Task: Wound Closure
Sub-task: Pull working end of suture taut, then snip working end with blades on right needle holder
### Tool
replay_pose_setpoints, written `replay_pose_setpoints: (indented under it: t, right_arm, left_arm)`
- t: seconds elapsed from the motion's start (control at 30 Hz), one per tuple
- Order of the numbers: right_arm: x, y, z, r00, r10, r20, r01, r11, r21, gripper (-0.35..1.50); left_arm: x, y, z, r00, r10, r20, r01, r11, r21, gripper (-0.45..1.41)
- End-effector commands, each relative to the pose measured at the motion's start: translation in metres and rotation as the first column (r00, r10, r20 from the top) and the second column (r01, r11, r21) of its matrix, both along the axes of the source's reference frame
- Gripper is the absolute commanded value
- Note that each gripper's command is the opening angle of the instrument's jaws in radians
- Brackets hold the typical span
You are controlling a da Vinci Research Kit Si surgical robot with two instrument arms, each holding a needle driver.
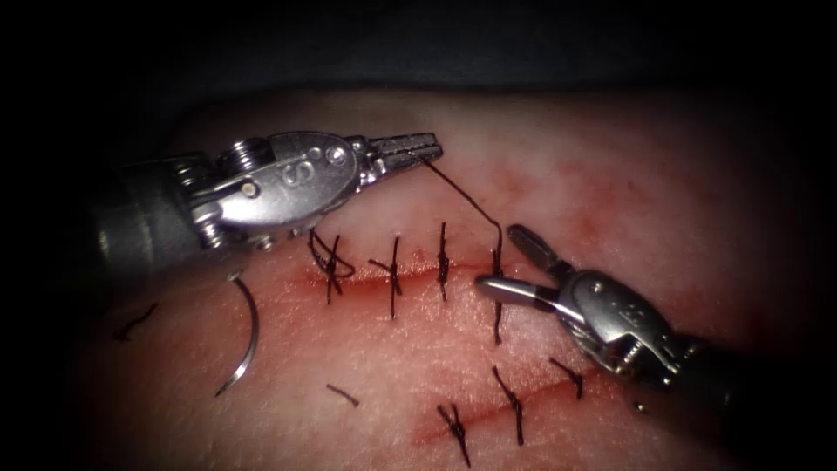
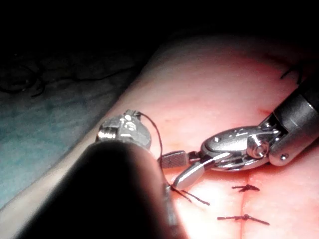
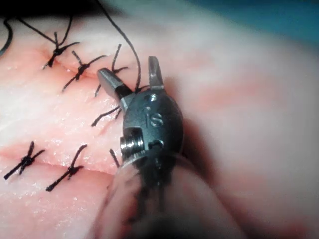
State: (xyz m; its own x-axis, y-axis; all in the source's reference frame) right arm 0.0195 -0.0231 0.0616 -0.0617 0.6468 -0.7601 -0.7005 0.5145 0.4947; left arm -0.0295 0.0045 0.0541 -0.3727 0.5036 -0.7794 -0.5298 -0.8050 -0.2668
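left claw [image 1: 417, 148] clamps thread [image 1: 466, 199] | right claw [image 1: 510, 262] agape, empty | needle [image 1: 247, 336] free on tissue [image 1: 384, 358], upper end in view just below left tool

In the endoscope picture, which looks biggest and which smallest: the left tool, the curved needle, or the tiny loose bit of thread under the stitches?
1. Left tool: biggest; its shut jaws hold the thread.
2. Needle: lying free on the tissue, left of the stitches.
3. Loose thread bit: smallest.

No close calls here.
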Motion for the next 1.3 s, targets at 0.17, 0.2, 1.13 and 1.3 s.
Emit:
replay_pose_setpoints:
  t: [0.17, 0.2, 1.13, 1.3]
  right_arm:
    - [0.0029, 0.0011, 0.0005, 1.0, -0.02, 0.011, 0.021, 0.999, -0.04, 1.11]
    - [0.0031, 0.0012, 0.0006, 1.0, -0.023, 0.013, 0.023, 0.999, -0.044, 1.11]
    - [0.0061, 0.0035, 0.002, 0.997, -0.063, 0.05, 0.067, 0.994, -0.092, 1.01]
    - [0.0062, 0.0034, 0.002, 0.996, -0.067, 0.054, 0.072, 0.993, -0.094, 0.79]
  left_arm:
    - [-0.0007, 0.0008, -0.0001, 1.0, -0.005, 0.011, 0.005, 1.0, -0.008, -0.45]
    - [-0.0008, 0.0008, -0.0002, 1.0, -0.004, 0.013, 0.004, 1.0, -0.008, -0.45]
    - [-0.0021, -0.0003, -0.0017, 0.999, 0.009, 0.041, -0.008, 1.0, -0.026, -0.45]
    - [-0.0021, -0.0004, -0.0017, 0.999, 0.009, 0.042, -0.008, 1.0, -0.026, -0.45]
